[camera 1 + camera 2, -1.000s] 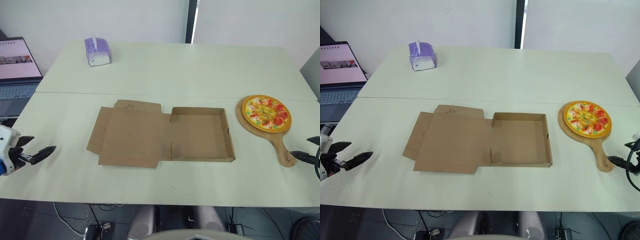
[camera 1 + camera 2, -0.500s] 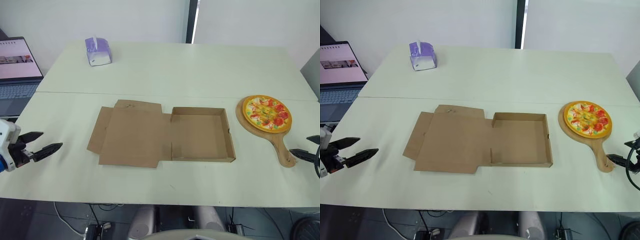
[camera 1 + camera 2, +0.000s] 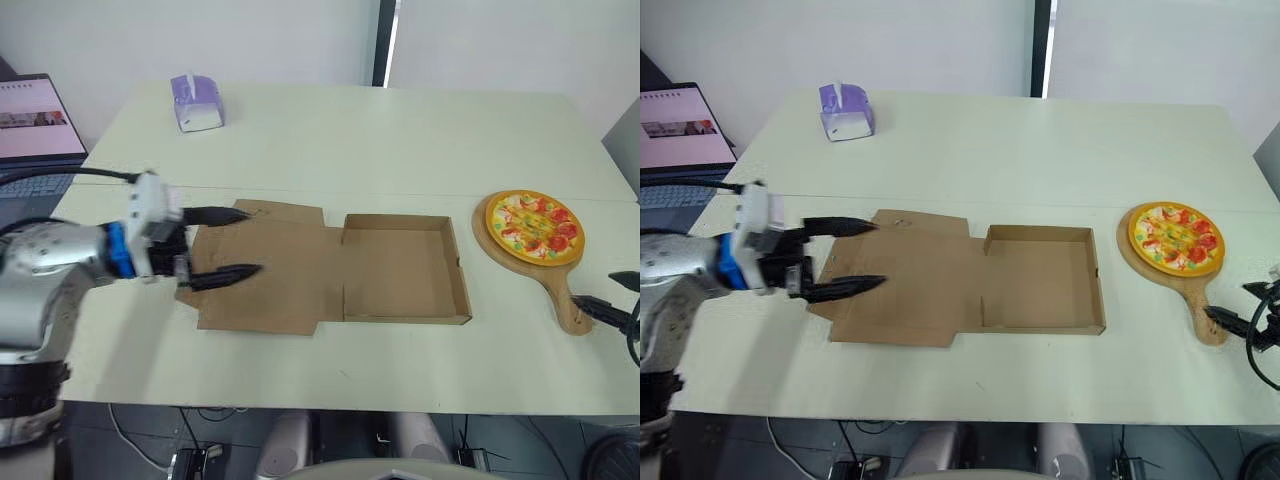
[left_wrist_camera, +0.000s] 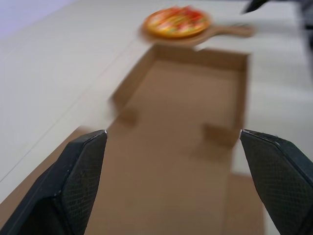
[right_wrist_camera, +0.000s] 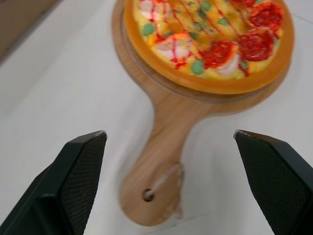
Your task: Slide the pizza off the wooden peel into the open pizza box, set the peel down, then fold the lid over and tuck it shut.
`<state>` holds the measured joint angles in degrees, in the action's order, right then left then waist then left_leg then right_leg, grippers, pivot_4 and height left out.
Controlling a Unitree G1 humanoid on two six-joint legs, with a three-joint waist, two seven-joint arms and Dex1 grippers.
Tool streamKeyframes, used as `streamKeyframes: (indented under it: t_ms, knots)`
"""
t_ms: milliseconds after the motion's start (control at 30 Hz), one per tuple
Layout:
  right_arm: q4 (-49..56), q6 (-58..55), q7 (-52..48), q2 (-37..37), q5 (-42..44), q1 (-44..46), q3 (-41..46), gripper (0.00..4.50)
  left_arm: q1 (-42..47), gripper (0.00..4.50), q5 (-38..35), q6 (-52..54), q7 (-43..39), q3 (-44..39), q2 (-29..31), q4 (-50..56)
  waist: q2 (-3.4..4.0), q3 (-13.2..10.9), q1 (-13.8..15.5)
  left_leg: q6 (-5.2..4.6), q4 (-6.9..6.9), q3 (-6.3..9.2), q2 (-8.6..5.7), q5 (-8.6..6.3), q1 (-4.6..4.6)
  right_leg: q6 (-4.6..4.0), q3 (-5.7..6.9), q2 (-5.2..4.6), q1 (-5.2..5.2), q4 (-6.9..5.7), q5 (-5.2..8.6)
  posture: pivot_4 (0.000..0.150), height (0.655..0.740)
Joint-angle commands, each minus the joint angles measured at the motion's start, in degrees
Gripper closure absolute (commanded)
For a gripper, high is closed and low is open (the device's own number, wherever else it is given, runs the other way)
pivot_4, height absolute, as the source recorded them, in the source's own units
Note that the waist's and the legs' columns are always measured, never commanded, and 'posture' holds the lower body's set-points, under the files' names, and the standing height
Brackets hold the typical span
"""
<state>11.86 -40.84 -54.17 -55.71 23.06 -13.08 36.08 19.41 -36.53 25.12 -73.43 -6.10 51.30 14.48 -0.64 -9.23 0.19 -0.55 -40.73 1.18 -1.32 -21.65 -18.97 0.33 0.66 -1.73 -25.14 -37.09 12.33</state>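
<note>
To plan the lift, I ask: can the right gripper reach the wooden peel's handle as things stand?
Probably yes: the open right gripper faces the peel handle, with nothing between them.

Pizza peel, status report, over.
Left gripper open over flat lid. Right gripper open by peel handle, not gripping. Pizza on peel, box open. Tissue box far back.

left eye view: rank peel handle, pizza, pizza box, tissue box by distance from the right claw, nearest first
1. Peel handle, beside the right claw, at the table's right edge.
2. Pizza, on the peel's head, just beyond.
3. Pizza box, table centre.
4. Tissue box, far left.
</note>
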Motion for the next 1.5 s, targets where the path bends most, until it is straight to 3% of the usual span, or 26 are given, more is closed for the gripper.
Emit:
streamKeyframes:
  t_ms: [33,233,367,633,1033,1167,1333,1400,1500]
  knots:
    - [5.67,-4.51,3.59,0.76,1.67,0.03,3.67,0.02,2.9,0.0,-3.16,1.01,-3.18,3.03,-1.44,4.29,0.0,0.0,-0.2,0.0,0.0,0.0,0.0,0.0,0.01,0.0,-0.01,0.02,0.0,-0.01,0.0,0.15,0.7251]
    - [7.54,-18.15,11.48,0.9,3.98,7.28,-1.58,0.02,8.78,0.0,-5.85,3.96,-4.87,6.91,-3.86,7.26,-0.04,-0.02,-0.34,0.0,-0.09,0.01,0.02,0.01,0.03,0.01,-0.02,0.11,0.06,0.0,0.01,0.15,0.7251]
    - [0.51,-22.43,15.67,0.13,2.16,15.96,-8.44,0.02,8.95,0.0,-6.41,5.42,-4.21,6.97,-3.73,9.22,-0.04,-0.02,-0.35,0.0,-0.08,0.0,0.03,0.02,0.05,0.0,-0.05,0.15,0.05,-0.01,0.01,0.15,0.7251]
    - [-13.67,-17.64,13.48,-3.08,-2.29,23.25,-20.32,0.02,8.49,0.0,-8.05,7.32,-2.05,6.3,-3.9,11.92,-0.05,-0.03,-0.07,-0.01,-0.08,0.07,0.02,0.01,-0.03,0.02,-0.02,0.16,0.05,0.06,0.02,0.15,0.7251]
    - [-26.33,-12.25,9.88,-1.88,-5.2,29.74,-26.28,0.02,7.59,0.0,-8.94,7.71,0.42,5.68,-3.88,12.88,-0.05,-0.02,-0.29,0.0,-0.1,0.05,0.03,0.02,0.01,0.02,-0.05,0.18,0.07,0.04,0.02,0.15,0.7251]
    - [-27.08,-11.9,8.08,-1.8,-5.23,29.48,-27.44,0.95,7.66,0.0,-8.73,7.57,0.39,5.99,-3.97,12.72,-0.07,-0.01,-0.28,0.0,-0.1,0.06,0.04,0.02,0.02,0.02,-0.04,0.18,0.08,0.04,0.02,0.15,0.7251]
    - [-25.84,-12.15,7.82,-0.68,-4.94,28.03,-26.64,2.7,8.07,0.0,-9.47,8.26,1.15,5.9,-4.45,12.46,-0.15,0.03,-0.32,0.0,-0.1,0.07,0.04,0.02,0.03,0.02,-0.03,0.19,0.09,0.04,0.02,0.15,0.7251]
    - [-25.12,-11.61,8.04,0.31,-4.53,27.19,-25.58,2.96,8.22,0.0,-9.48,8.62,1.96,5.76,-4.58,12.16,-0.16,0.04,-0.34,0.0,-0.1,0.07,0.06,0.02,0.04,0.02,-0.03,0.19,0.1,0.04,0.02,0.15,0.7251]
    - [-23.88,-9.31,8.76,1.75,-4.68,25.47,-23.79,2.96,8.48,0.0,-9.21,8.81,2.6,5.83,-4.52,11.83,-0.19,0.05,-0.35,0.0,-0.1,0.09,0.08,0.02,0.05,0.02,-0.03,0.22,0.11,0.04,0.02,0.15,0.7251]
